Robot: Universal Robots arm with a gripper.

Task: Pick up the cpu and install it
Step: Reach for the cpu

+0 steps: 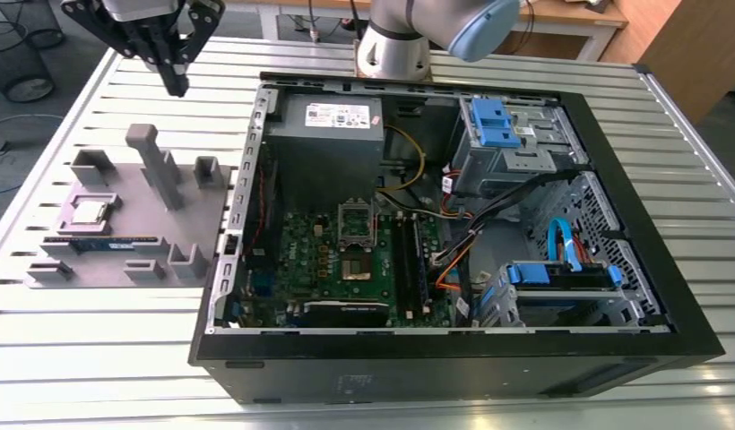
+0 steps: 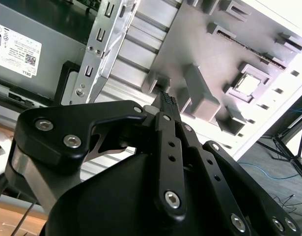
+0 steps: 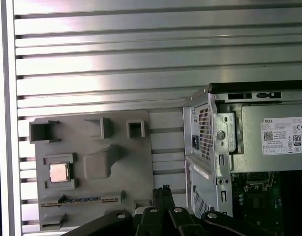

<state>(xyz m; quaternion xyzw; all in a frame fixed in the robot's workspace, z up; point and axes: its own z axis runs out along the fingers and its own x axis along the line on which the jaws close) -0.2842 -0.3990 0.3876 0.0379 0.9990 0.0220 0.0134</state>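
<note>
Gripper [image 1: 177, 88], black with linked fingers, hangs over the ribbed aluminium tabletop [image 1: 105, 358], closed and holding nothing. Small square silvery cpu [image 1: 90, 211] lies in a recess of the grey plastic fixture [image 1: 134, 213] (well apart from the gripper).

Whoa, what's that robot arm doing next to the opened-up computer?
The robot arm's job is to put a cpu into the open computer. Right now its claw is shut, holds nothing, and hangs above the metal table near the gray holder. The cpu lies in its pocket on that holder, to the exterior view's left of the computer, so it is not picked up yet.
</note>
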